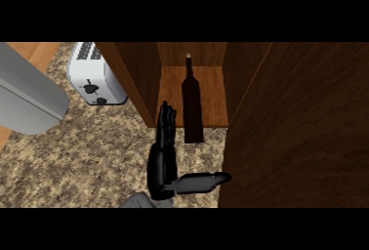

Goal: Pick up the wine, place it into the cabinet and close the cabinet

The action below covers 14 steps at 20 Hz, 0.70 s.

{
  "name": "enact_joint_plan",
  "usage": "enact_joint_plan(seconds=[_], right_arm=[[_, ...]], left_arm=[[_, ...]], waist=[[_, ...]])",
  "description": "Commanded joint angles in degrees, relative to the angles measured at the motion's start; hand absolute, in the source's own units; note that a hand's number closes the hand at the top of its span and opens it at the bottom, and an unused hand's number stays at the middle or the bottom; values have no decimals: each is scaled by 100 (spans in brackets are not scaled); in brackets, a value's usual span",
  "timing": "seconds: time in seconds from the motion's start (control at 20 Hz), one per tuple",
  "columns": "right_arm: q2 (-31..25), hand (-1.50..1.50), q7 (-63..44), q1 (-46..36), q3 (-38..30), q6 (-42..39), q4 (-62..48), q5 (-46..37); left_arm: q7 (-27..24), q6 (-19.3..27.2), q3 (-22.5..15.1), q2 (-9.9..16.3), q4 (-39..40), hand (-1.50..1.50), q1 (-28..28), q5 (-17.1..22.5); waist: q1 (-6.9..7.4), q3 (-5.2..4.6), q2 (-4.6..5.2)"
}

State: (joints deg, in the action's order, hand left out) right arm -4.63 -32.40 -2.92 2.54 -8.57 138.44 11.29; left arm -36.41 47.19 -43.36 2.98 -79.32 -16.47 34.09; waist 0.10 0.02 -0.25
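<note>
- Standing upright just beyond and to the right of the hand's fingertips, the wine bottle (192, 105) is dark and slim, its base at the front lip of the cabinet shelf (213, 95) and its neck pointing away from the hand.
- The one hand (163, 161) in view comes up from the lower edge; which arm it belongs to cannot be told from this view.
- Its fingers (167, 122) are straight and held together, pointing toward the cabinet, with the thumb (205, 181) stuck out to the right; it has hold of nothing, and a narrow gap shows between fingers and bottle.
- To the hand's right, the open cabinet door (296, 132) stands as a wide dark wooden panel.
- Under the hand lies the speckled counter (79, 166).
- Up and to the left of the hand sits a white toaster (95, 74), and further left a large grey shape (25, 93).
</note>
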Motion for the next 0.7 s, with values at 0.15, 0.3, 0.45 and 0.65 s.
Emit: enact_joint_plan(seconds=[0.15, 0.3, 0.45, 0.65], right_arm=[[-74, -150, -318, -82, -179, 69, 438, 351], [-188, -150, -673, -93, -201, 63, 740, 521], [-124, -150, -442, 302, -30, -278, 588, 764], [-218, 150, -532, 132, -132, -485, 330, 1053]], left_arm=[[667, 928, -460, 516, -1707, -150, 853, -647], [232, 430, -480, 650, -2113, -150, 1434, -628], [478, 378, -662, 1148, -2610, -150, 1659, -772], [83, -287, -622, 1527, -2724, -150, 2152, -665]], waist=[[13, 0, 3], [5, -3, 4], [0, 0, -2], [10, -3, 8]])
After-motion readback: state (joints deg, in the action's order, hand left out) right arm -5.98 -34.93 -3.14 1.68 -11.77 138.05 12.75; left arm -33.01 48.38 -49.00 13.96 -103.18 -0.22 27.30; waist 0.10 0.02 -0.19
